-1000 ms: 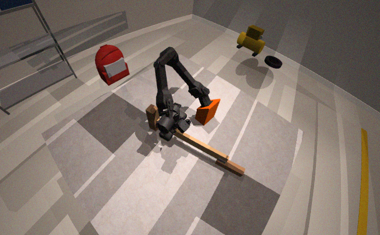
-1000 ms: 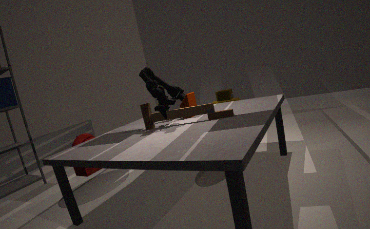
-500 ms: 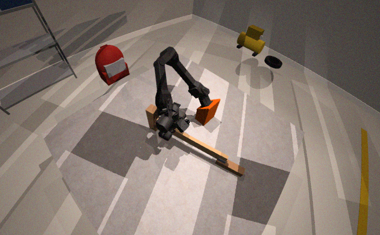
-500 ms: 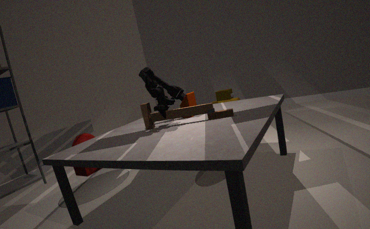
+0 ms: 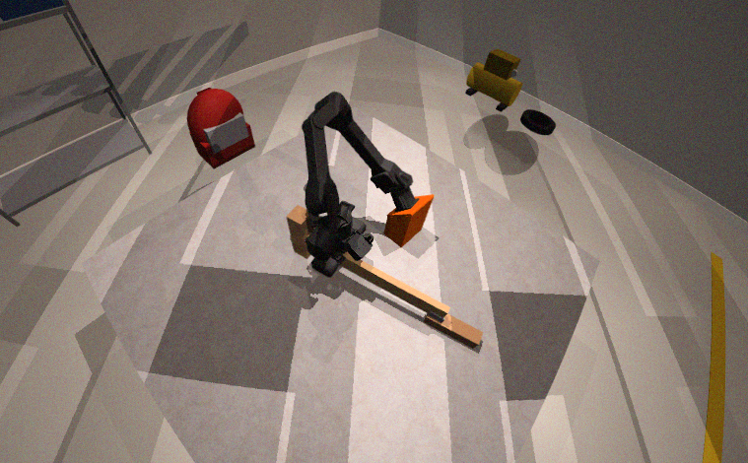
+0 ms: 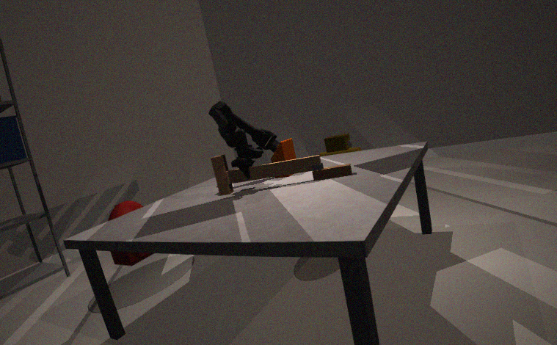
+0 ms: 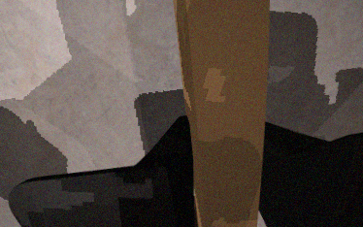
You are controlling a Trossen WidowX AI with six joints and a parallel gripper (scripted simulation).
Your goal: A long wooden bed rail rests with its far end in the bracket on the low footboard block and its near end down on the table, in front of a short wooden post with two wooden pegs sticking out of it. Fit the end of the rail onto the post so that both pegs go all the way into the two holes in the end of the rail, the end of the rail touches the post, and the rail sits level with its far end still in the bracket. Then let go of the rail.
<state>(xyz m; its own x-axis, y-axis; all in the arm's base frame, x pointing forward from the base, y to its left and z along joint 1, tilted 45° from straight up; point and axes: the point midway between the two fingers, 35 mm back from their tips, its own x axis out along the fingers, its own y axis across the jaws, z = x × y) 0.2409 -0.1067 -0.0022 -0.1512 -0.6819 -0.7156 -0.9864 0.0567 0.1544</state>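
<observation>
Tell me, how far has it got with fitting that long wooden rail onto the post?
Done: the rail is lifted, its near end up against the post, far end by the low block. In hand: the gripper is shut on the rail near the post. Left: whether the pegs are fully seated is hidden behind the arm; then letting go.

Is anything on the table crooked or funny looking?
Nothing is broken or spilled. The long wooden rail isn't flat on the table: the gripper holds its end raised beside the short post, and its far end rests on the low block.
</observation>
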